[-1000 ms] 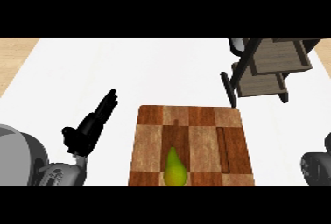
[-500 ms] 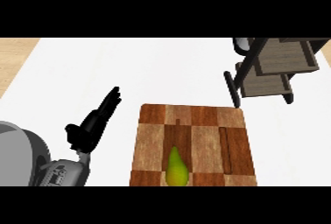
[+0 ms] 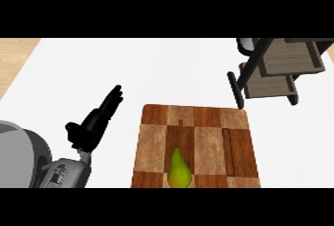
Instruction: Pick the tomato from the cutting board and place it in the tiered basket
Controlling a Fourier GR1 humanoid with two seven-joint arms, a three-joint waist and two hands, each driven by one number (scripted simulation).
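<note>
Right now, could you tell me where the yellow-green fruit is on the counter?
In the head view, the yellow-green fruit lies on the cutting board's near end, right of the left hand.

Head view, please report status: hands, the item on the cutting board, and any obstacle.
Left hand open, left of cutting board, holding nothing. Right hand not in view. Yellow-green pointed item lies on board, untouched. Tiered basket upper right; nothing between.

Yellow-green pointed fruit (image 3: 179,170) flat on cutting board (image 3: 209,132); tiered basket (image 3: 280,70) beyond.
</note>
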